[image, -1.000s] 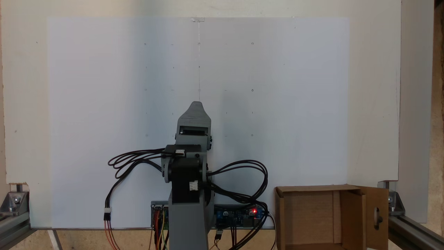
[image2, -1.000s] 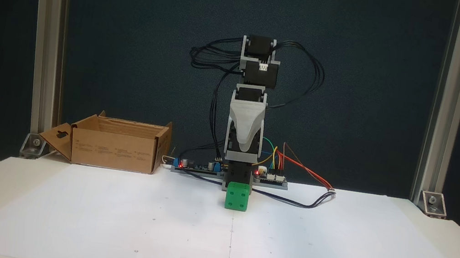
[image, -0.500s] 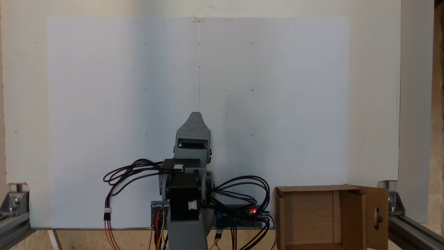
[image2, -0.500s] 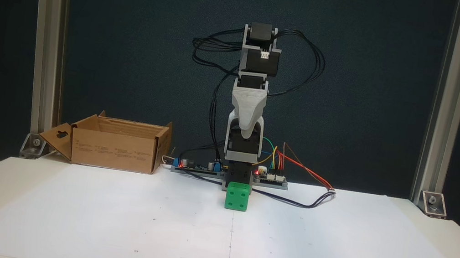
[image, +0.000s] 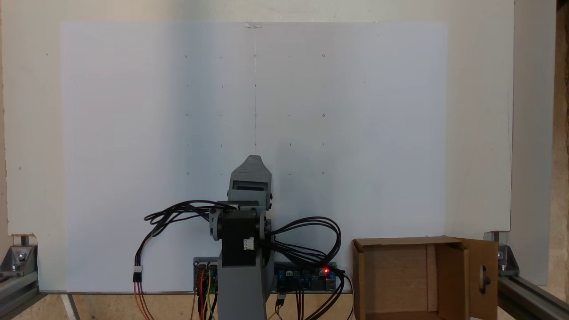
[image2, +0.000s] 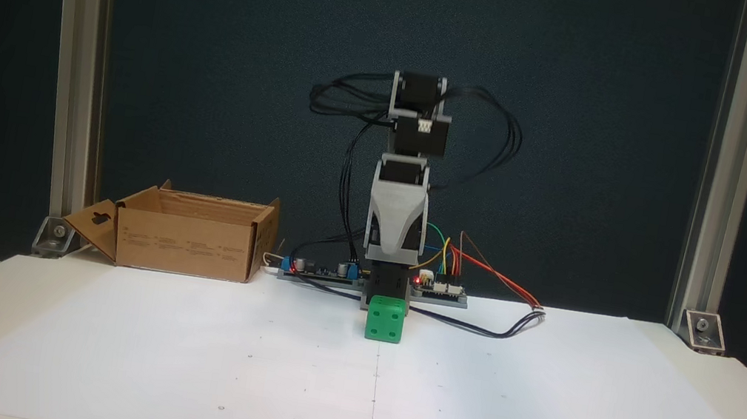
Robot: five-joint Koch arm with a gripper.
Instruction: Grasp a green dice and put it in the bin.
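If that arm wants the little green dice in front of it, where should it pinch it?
Probably from above, the hand closing on two opposite flat side faces of the green dice. It sits squarely on the white paper, close to the arm's base, with open space on its left and right in that fixed view; the rounded edges would slip.

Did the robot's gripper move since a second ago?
Yes. In a fixed view, the gripper has pulled back down the white paper, its tip now farther from the center line's upper end. The green dice stayed put.
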